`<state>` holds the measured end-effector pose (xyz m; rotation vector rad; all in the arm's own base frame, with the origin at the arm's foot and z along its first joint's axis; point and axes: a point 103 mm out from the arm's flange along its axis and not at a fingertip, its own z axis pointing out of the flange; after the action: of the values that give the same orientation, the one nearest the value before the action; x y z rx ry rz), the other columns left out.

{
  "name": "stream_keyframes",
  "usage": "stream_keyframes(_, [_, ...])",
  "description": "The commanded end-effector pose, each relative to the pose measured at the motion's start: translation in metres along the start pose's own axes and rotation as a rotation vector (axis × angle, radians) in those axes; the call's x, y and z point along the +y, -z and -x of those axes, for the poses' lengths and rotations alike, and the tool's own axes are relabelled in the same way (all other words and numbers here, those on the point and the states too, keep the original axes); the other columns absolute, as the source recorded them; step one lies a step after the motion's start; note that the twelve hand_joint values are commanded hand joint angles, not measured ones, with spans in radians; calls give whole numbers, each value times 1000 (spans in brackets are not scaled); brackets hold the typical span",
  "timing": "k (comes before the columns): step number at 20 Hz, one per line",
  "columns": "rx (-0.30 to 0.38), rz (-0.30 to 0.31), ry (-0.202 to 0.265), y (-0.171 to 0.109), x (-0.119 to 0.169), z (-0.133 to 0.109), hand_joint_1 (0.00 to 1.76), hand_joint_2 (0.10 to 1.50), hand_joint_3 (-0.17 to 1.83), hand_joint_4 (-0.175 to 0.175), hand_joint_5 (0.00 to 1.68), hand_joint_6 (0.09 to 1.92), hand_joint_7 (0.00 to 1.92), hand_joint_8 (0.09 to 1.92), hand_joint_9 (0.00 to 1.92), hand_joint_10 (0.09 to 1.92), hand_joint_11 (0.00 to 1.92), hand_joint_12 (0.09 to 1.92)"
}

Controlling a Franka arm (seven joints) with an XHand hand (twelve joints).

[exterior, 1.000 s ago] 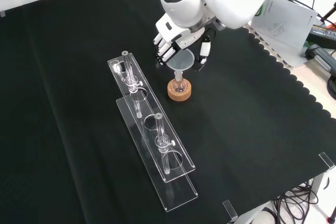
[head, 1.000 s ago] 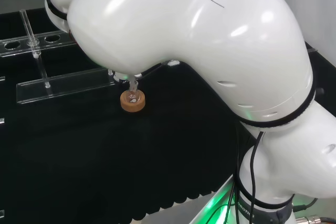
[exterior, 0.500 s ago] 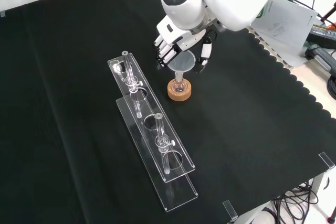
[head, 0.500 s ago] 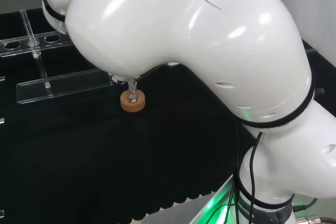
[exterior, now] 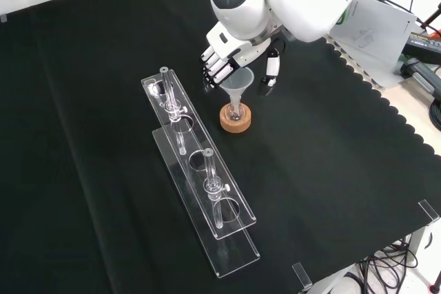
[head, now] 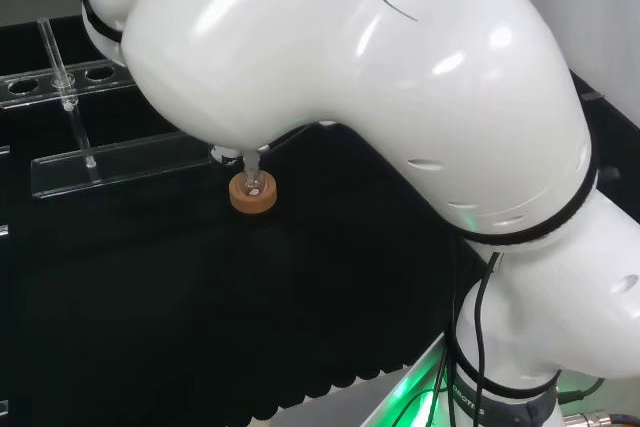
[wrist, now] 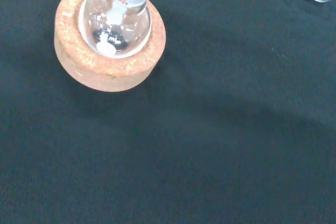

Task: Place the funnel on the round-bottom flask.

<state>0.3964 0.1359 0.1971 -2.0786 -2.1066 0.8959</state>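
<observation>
In the head view, the arm's big white links are looming over the black-cloth worktop [head: 300,327], and below them the small clear glass round-bottom flask [head: 252,179] is sitting in its tan cork ring stand [head: 253,195], just in front of a long clear plastic rack [head: 120,162]. In the front view, the black and white hand [exterior: 227,53] is hanging just above the clear cone-shaped funnel [exterior: 238,85], whose stem is reaching down into the flask's neck; the fingers [exterior: 213,65] and thumb are standing spread on either side of the cone, apparently not touching it. In the wrist view, the flask's bulb is nestling in the cork ring. A finger brushing the rim could be tipping the funnel or dragging the light flask off its stand.
</observation>
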Motion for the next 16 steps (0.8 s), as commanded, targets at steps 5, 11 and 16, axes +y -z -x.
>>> stream_keyframes(5, [17,88,46,5,-12,5,346,642,176,-47,155,87,0,228,79,844,106,1450])
stream_keyframes(11, [32,165,46,27,-25,15,347,656,156,-51,162,87,0,259,73,844,94,1454])
stream_keyframes(16, [79,193,60,37,-35,30,368,693,130,-57,196,87,0,407,119,824,106,1451])
